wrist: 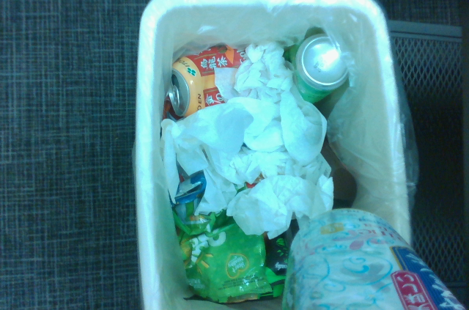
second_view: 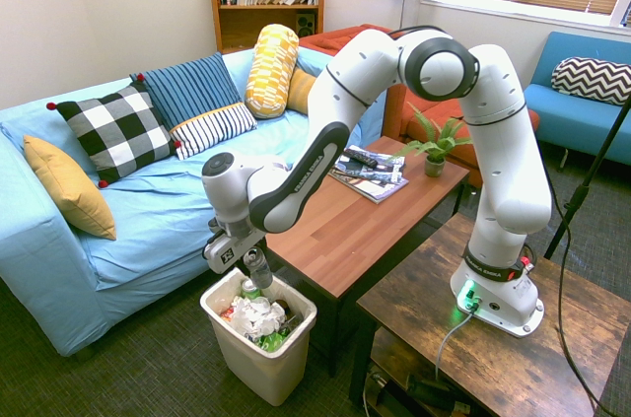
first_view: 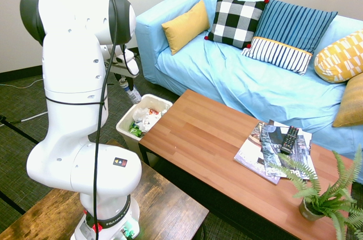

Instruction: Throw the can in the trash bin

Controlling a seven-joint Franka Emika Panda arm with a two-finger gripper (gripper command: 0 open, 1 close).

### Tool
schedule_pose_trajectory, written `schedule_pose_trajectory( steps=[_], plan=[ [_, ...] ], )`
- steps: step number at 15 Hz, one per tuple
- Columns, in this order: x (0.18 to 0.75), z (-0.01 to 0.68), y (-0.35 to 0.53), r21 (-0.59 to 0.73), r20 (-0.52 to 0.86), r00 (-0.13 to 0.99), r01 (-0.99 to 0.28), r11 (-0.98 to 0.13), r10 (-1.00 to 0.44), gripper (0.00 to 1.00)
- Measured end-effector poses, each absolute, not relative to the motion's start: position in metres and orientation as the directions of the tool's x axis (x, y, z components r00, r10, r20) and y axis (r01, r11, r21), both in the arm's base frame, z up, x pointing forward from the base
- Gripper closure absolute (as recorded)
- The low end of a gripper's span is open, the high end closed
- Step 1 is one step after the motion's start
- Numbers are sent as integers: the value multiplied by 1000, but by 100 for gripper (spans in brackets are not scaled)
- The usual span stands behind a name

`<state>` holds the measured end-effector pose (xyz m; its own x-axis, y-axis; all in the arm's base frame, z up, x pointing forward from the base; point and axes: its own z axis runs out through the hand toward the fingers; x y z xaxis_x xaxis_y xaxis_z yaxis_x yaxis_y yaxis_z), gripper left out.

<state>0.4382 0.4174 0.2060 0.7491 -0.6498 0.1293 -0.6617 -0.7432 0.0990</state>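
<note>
Your hand [second_view: 254, 261] points straight down, clamped on the can [second_view: 258, 269], which hangs just above the trash bin [second_view: 289, 351]. In the bin you see crumpled white paper [wrist: 253, 156], an orange can [wrist: 198, 83], a green can [wrist: 319, 64] and a green wrapper [wrist: 223, 259]. The table [second_view: 350, 225] stands just beside the bin

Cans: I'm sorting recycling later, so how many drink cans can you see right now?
3. An orange can and a green can lie in the trash bin; the can is held in the gripper above it. Others may hide under the crumpled paper.
</note>
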Motion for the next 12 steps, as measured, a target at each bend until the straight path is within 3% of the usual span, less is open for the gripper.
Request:
schedule_pose_trajectory(
  steps=[1, 12],
  plan=[
    [443, 193, 418, 108, 129, 744, -668, -736, -656, 0],
    [449, 151, 449, 48, 132, 687, -724, -688, -714, 0]
  ],
)
